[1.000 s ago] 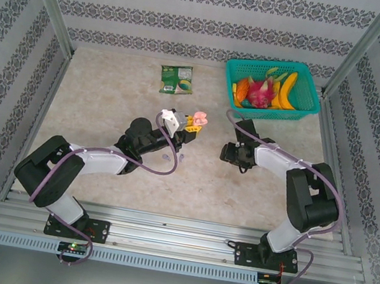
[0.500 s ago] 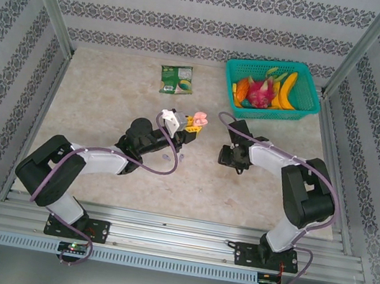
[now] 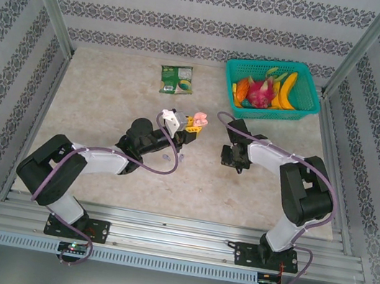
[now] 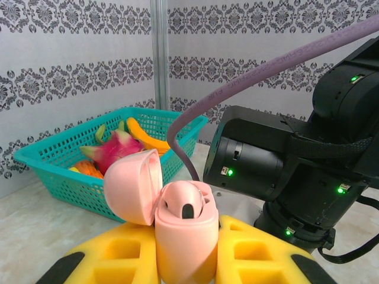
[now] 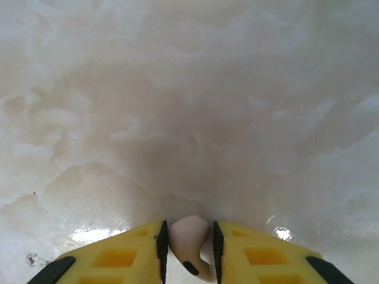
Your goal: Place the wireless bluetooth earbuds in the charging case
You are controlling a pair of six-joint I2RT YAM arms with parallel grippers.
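Note:
My left gripper (image 3: 193, 123) is shut on the pale pink charging case (image 4: 186, 236) and holds it upright above the table. The case's lid (image 4: 133, 186) is swung open to the left. One pink earbud (image 4: 183, 202) sits in a socket of the case. My right gripper (image 5: 188, 248) is down at the table, with a second pale pink earbud (image 5: 187, 235) between its black pads, which have not yet closed on it. In the top view the right gripper (image 3: 233, 156) points down just right of the case (image 3: 199, 119).
A teal basket (image 3: 261, 64) of fruit stands at the back right. A green packet (image 3: 177, 79) lies at the back centre. The right arm's black wrist (image 4: 260, 171) hangs close in front of the held case.
The right gripper's jaws have narrowed around the earbud on the table, and the arm has shifted slightly left. The left arm with the case has not moved.

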